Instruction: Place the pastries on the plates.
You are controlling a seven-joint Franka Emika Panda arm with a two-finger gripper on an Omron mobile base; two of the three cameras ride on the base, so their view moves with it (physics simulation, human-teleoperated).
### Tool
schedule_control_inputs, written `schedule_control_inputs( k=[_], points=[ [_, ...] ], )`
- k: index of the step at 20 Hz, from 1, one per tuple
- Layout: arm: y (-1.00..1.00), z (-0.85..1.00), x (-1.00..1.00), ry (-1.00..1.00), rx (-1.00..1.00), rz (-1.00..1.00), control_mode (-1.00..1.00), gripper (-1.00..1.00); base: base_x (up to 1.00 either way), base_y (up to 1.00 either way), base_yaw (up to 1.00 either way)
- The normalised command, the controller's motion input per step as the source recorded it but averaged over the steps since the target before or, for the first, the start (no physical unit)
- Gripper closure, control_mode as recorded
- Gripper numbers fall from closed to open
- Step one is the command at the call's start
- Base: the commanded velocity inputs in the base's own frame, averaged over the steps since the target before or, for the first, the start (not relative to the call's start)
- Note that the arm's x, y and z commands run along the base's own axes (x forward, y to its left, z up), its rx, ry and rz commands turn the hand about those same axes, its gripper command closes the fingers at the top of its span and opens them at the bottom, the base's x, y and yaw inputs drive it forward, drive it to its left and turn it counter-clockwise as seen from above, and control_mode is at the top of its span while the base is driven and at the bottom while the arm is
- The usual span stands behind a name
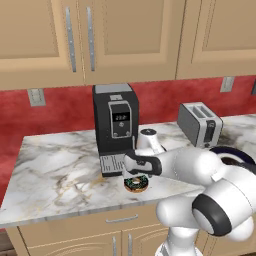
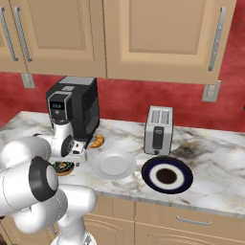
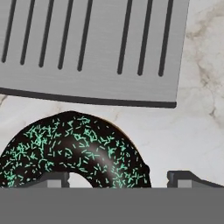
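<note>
Kitchen, mid-task: we see neither pastry on a plate yet. Nearest the front edge of the marble surface point(image 1: 55, 170), the chocolate-iced donut point(image 1: 136, 184) with green sprinkles lies flat, just in front of the coffee machine's point(image 1: 115, 125) grey drip tray point(image 3: 92, 52). Our gripper point(image 1: 135, 176) hangs low directly over it. In the hand view one dark fingertip sits inside the ring's hole and the other outside its rim, so the jaws straddle one side of the ring; they are partly open, and we cannot tell whether the pads have made contact. The donut rests on the surface, not lifted.

Further along to the right, the plain white plate point(image 2: 114, 163) stands bare, and just beside it the navy plate point(image 2: 167, 175) with its white ring is bare too. Behind the white plate, close to the coffee machine's right side, the golden croissant point(image 2: 97, 141) lies untouched. The toaster point(image 2: 158, 130) stands at the back, behind the navy plate.

By our reckoning the work is barely begun: the first grasp is being taken, and both carries and both placements are left.
</note>
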Motion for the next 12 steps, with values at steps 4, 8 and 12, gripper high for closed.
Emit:
schedule_control_inputs(
  k=[4, 8, 12],
  points=[
    [0.00, -0.20, -0.14, 0.00, 0.00, 0.00, -1.00, -1.00, 0.00, 0.00, 0.00],
    [0.00, -0.12, -0.34, 0.00, 0.00, 0.00, -1.00, -1.00, 0.00, 0.00, 0.00],
    [0.00, -0.01, -0.47, 0.00, 0.00, 0.00, -1.00, -1.00, 0.00, 0.00, 0.00]
  ],
)
